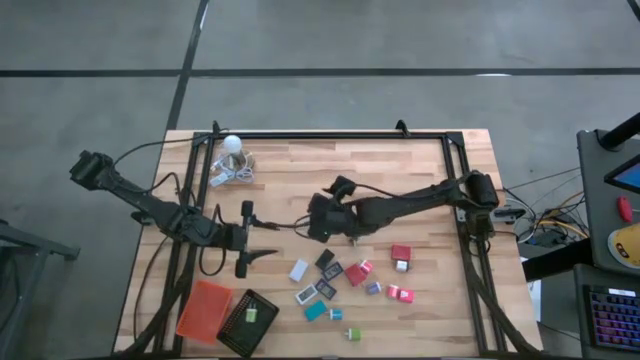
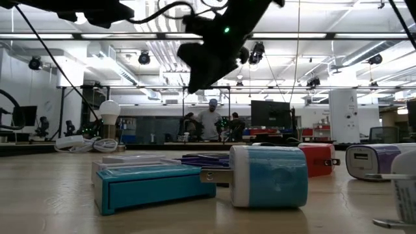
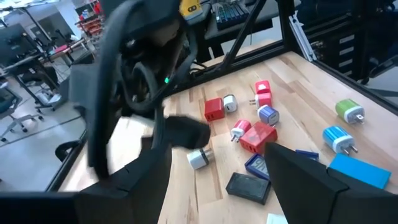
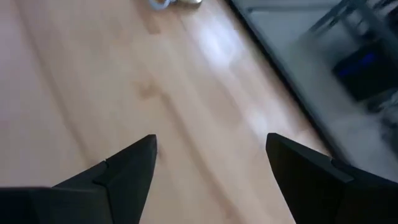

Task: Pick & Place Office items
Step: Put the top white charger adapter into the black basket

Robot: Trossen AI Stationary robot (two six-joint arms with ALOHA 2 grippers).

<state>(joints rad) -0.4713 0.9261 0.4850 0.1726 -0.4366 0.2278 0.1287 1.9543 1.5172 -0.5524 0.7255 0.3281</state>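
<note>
1. The office items point(image 1: 345, 280) were seen scattered across the near middle of the wooden table point(image 1: 420, 170), small plug-like and box-like pieces in red, teal, white, black and green, all apart from both arms.
2. The left gripper point(image 3: 217, 180) was held wide and empty near the orange tray point(image 1: 203, 308) and black tray point(image 1: 248, 322), pointed toward the pile.
3. The right gripper point(image 4: 211, 165) was spread wide with nothing between its fingers, raised over bare wood just behind the pile, probably readied for a descent.
4. One green piece point(image 1: 251, 315) was found already inside the black tray, presumably the intended destination.
</note>
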